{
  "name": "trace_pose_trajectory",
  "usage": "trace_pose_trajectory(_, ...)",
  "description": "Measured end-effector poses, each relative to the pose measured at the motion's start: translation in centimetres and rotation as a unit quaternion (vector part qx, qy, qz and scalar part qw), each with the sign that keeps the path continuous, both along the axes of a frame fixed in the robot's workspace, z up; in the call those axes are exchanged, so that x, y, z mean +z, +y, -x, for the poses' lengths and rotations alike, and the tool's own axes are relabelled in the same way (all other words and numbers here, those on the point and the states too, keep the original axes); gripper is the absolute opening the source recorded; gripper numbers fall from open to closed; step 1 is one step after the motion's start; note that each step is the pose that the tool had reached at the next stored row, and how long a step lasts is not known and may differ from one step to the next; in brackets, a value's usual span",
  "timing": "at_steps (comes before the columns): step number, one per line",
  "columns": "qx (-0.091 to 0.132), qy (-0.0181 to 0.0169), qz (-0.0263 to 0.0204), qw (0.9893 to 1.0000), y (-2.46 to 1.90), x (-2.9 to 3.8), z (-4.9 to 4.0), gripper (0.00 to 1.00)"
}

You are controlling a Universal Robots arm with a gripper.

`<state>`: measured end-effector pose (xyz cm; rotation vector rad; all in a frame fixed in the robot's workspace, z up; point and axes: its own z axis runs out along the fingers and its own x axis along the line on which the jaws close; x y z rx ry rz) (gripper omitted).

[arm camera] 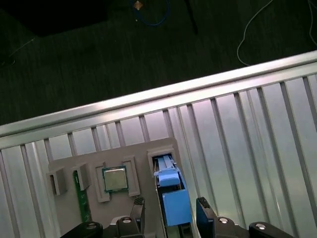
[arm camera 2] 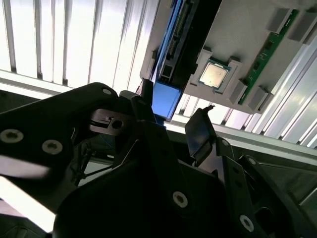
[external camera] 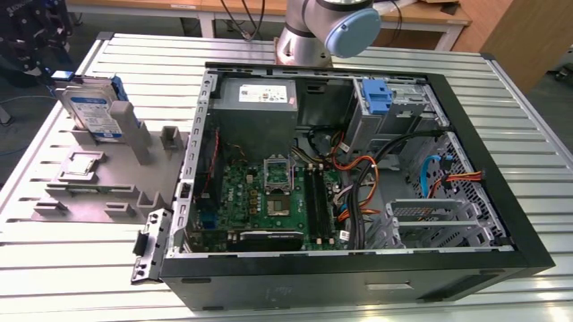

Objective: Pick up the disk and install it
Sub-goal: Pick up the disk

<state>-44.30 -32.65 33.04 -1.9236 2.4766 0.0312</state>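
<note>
Disk (external camera: 93, 109), one, stands upright in gray holder (external camera: 85, 194); claw (arm camera: 171, 204) apparently straddles it.

Ribbed metal table (external camera: 72, 268), grey parts holder (external camera: 117, 193) on it, open black computer case (external camera: 340, 280) just beside

One disk (external camera: 94, 113), one chip (external camera: 79, 166), one holder (external camera: 94, 198), one computer case (external camera: 358, 270).

The disk (external camera: 90, 100) was silver with a white-and-blue label (external camera: 96, 115) and blue frame (arm camera: 176, 206). The holder (external camera: 90, 194) was grey, the ribbed table (external camera: 72, 268) silvery, the computer case (external camera: 358, 282) black, its circuit board (external camera: 255, 194) green.
</note>
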Motion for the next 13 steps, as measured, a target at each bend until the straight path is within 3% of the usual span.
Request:
trace_pose_trajectory(7,0.014,-0.0022,0.0,0.9999,-0.01,-0.51,0.14,0.53)
trace_pose_trajectory(13,0.052,-0.0025,-0.0001,0.9986,-0.01,-1.09,0.14,0.53)
